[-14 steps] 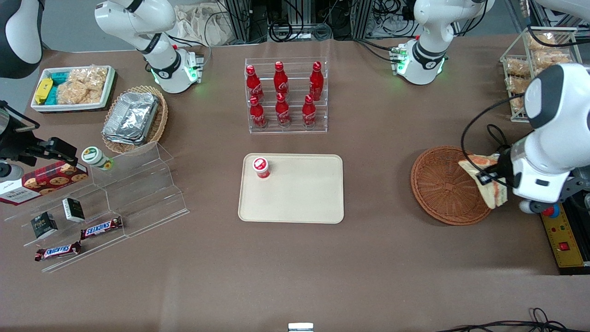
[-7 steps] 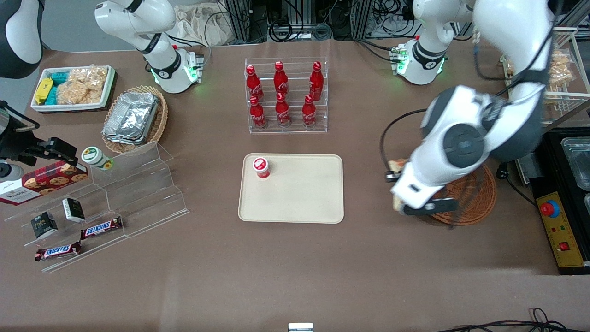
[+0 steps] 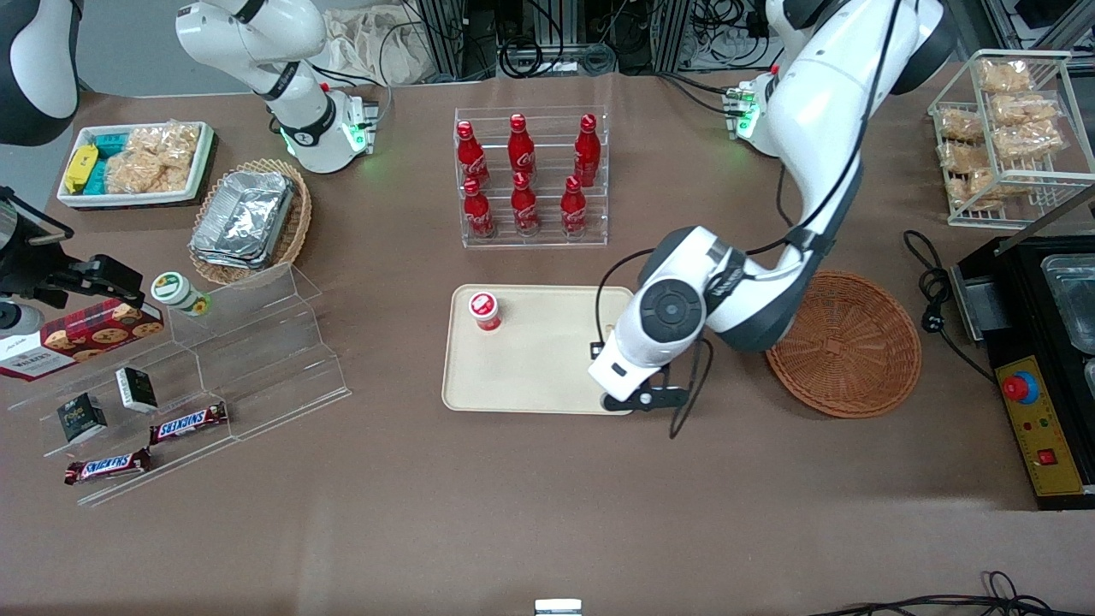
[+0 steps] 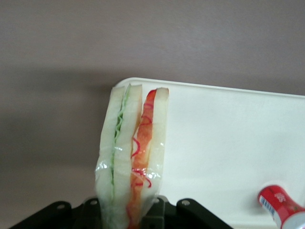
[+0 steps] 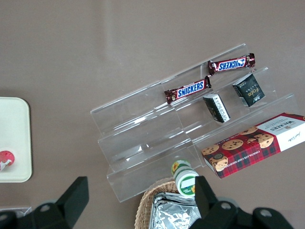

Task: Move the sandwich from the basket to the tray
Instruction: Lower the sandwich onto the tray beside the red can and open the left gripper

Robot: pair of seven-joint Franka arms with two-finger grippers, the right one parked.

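Desk (image 3: 530, 513) brown. Basket (image 3: 843, 342) empty, toward working arm's end. Tray (image 3: 547, 359) holds red-capped bottle (image 3: 484, 310). Claw (image 4: 125, 212) over tray corner nearest basket, clamped on sandwich (image 4: 131, 152), upright, airborne.

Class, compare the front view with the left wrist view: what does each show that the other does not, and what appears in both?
Only the front view shows the emptied basket, the rack of red bottles and the working arm reaching over the tray's edge nearest the basket.

Only the left wrist view shows the sandwich itself, held upright in the gripper, its fingers closed on the bread, above the tray's corner.

Both show the beige tray and the small red-capped bottle standing on it.
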